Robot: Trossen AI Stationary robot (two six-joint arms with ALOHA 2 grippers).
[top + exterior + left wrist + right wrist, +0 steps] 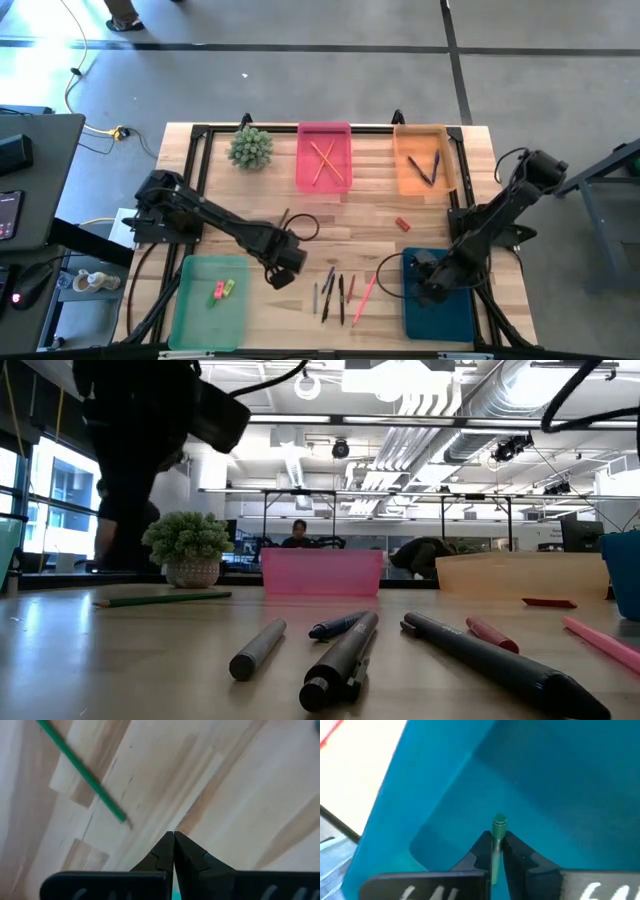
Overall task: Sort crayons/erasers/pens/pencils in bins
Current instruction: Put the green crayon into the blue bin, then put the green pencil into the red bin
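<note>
Four bins sit on the wooden worktop [380, 215]. At the near left corner lies the light green bin [208, 300], with three erasers [222, 290] in it — one pink, one yellow-green, one green. Just to its right the left gripper [283, 268] hangs over bare wood, its jaws pressed together and holding nothing; its wrist view shows a dark green pencil [82, 771] lying loose on the boards ahead of it. A small potted plant [250, 147] stands at the far edge, and beside it the pink bin [324, 157] holds two crossed orange-tan pencils [325, 160]. Near the front edge, between the two arms, a loose cluster of pens and sticks [340, 294] lies on the wood. A small red eraser [402, 225] lies alone nearer the middle. The orange bin [424, 160] at the far right holds a few dark pens. At the near right, the right gripper [428, 283] is over the teal-blue bin [440, 305] — its jaws are clamped narrowly on a thin green pen [497, 837], held above the bin's floor.
</note>
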